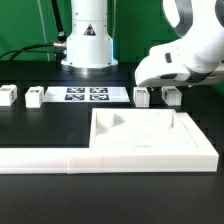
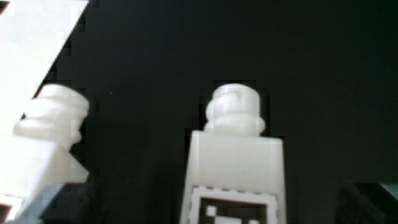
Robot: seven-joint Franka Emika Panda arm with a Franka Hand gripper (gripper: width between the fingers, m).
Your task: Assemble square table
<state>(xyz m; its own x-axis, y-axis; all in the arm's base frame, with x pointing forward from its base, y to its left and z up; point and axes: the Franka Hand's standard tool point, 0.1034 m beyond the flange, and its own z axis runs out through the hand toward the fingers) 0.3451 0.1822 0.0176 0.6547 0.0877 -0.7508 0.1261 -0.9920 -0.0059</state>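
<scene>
Two legs (image 1: 172, 96) are laid side by side on the worktop (image 1: 40, 122) beyond the tabletop (image 1: 150, 135), apart enough to be taken singly. The pincer (image 1: 158, 86) is held wide open over them, empty, seemingly so that one may be straddled.

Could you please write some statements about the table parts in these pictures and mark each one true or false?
1. The tabletop lies flat on the black table. True.
2. All legs are already fixed to the tabletop. False: four legs lie loose behind it.
3. In the exterior view, the marker board lies between two legs on its left and two on its right. True.
4. The tabletop rests on the marker board. False: they lie apart.
</scene>
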